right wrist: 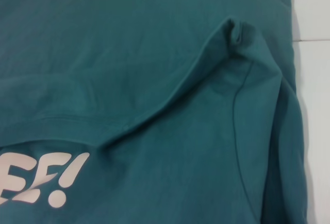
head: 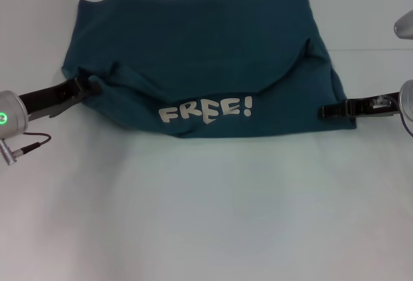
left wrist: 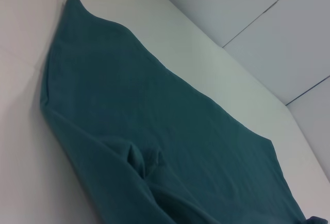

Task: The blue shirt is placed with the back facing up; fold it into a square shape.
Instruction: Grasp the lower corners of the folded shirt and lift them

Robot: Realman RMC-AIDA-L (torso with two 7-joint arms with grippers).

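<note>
Across mid-frame the blue shirt (head: pixel 200 55) lies soft and limp. The left gripper (head: pixel 90 87) and right gripper (head: pixel 332 110) meet its near corners, the left probably pinching cloth, the right still open. Its far hem corners offer better holds.

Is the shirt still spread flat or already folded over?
Partly folded: the blue shirt has its near part turned over, showing the FREE! lettering, with both grippers at its side edges.
</note>
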